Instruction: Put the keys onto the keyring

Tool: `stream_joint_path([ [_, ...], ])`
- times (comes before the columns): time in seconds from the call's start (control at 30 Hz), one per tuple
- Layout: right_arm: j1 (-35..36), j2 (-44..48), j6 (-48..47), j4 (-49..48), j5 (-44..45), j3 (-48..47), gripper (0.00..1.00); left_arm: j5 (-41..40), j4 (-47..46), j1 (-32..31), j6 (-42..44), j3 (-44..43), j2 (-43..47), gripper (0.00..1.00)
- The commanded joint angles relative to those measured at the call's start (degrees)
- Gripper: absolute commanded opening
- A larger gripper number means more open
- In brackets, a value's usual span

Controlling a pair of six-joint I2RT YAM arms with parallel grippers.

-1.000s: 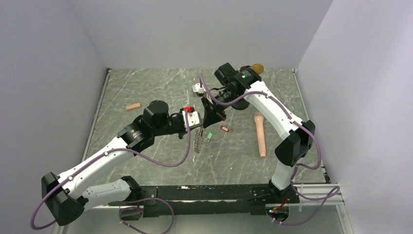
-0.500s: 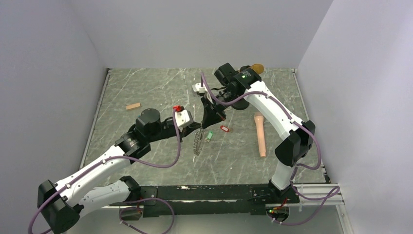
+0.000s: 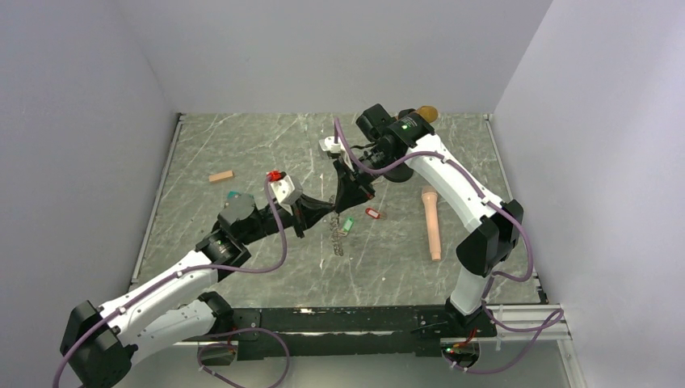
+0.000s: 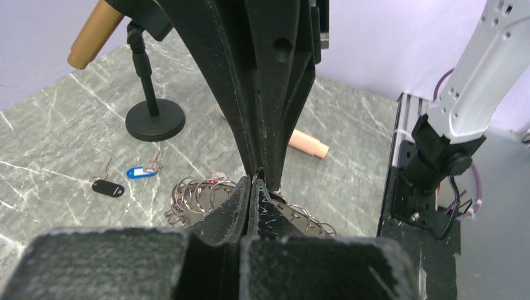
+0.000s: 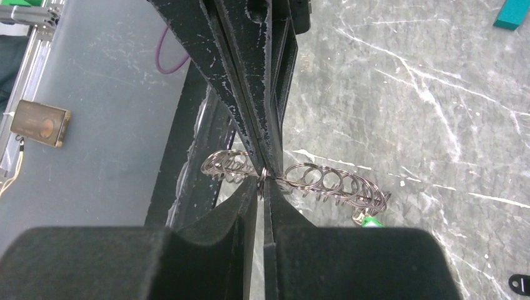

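The keyring (image 3: 335, 235), a chain of metal loops, hangs over the middle of the table. My left gripper (image 3: 325, 209) is shut on one of its loops; in the left wrist view the keyring (image 4: 199, 194) spreads to both sides of the left gripper (image 4: 255, 185). My right gripper (image 5: 263, 185) meets it tip to tip, its jaws a narrow slit apart around a loop of the keyring (image 5: 325, 183). A green key (image 3: 348, 225) sits by the ring's lower end, and a red key (image 3: 371, 213) lies on the table. The black key (image 4: 107, 187) and blue key (image 4: 140, 171) lie farther off.
A pink microphone (image 3: 432, 223) lies to the right. A gold microphone on a black stand (image 4: 155, 119) is at the back. A tan wooden block (image 3: 220, 175) and a teal block (image 3: 234, 195) lie at the left.
My left arm has turned its wrist, still holding the keyring. The right gripper's jaws have parted slightly. The ring hangs a little more to the right.
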State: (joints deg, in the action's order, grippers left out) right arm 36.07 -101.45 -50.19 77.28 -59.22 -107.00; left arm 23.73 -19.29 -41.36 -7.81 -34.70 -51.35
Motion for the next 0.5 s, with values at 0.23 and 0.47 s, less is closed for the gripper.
stream_joint_path([
  [0.23, 0.27, 2.48, -0.79, -0.16, -3.0, -0.84, 0.14, -7.03, -18.39, 1.46, -9.81, 3.79, 2.03, 0.0],
  [0.47, 0.27, 2.43, -1.58, 0.52, -3.82, -1.14, 0.14, -7.02, -25.75, 3.2, -14.78, 7.39, 1.6, 0.0],
])
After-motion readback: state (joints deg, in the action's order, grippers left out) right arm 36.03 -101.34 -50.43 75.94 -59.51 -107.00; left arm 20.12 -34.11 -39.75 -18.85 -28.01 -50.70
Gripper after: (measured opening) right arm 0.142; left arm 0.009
